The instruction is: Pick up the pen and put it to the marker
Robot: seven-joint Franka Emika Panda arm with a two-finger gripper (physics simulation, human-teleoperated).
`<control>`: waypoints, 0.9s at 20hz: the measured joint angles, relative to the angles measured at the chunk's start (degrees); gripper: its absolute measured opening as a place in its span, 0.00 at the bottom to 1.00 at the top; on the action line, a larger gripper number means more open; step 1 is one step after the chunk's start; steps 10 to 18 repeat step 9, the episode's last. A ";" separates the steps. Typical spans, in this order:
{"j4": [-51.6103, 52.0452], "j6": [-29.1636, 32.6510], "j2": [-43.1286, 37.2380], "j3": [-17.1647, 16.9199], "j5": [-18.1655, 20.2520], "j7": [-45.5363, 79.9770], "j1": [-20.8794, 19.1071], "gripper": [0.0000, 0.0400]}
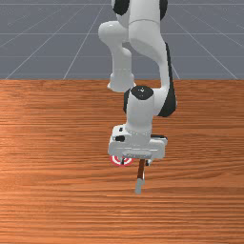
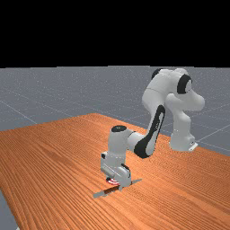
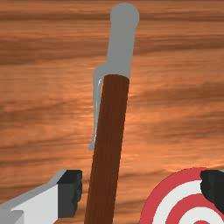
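Observation:
The gripper (image 1: 135, 162) is low over the table in the front view, its fingers wide apart. The brown pen (image 1: 141, 169) with grey ends passes beneath the hand, which hides part of it. At the front view's left of the pen, the red-and-white round marker (image 1: 114, 160) is partly covered by the hand. In the far view the pen (image 2: 110, 190) appears to lie flat, close beside the marker (image 2: 110, 181). Between the open fingers of the gripper (image 3: 141, 192), the pen (image 3: 111, 131) runs nearer one finger; the other overlaps the marker (image 3: 159, 203).
The wooden table (image 1: 57, 190) extends around the pen and marker. In the far view the arm's base (image 2: 181, 140) stands at the right, with the bent arm (image 2: 146, 146) reaching over the table from it.

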 joint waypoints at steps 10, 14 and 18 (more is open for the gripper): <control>-2.06 0.52 -0.66 -2.94 -1.28 -0.76 -1.57 1.00; -2.06 0.52 -0.66 -2.94 -1.28 -0.76 -1.57 1.00; -2.06 0.52 -0.66 -2.94 -1.28 -0.76 -1.57 1.00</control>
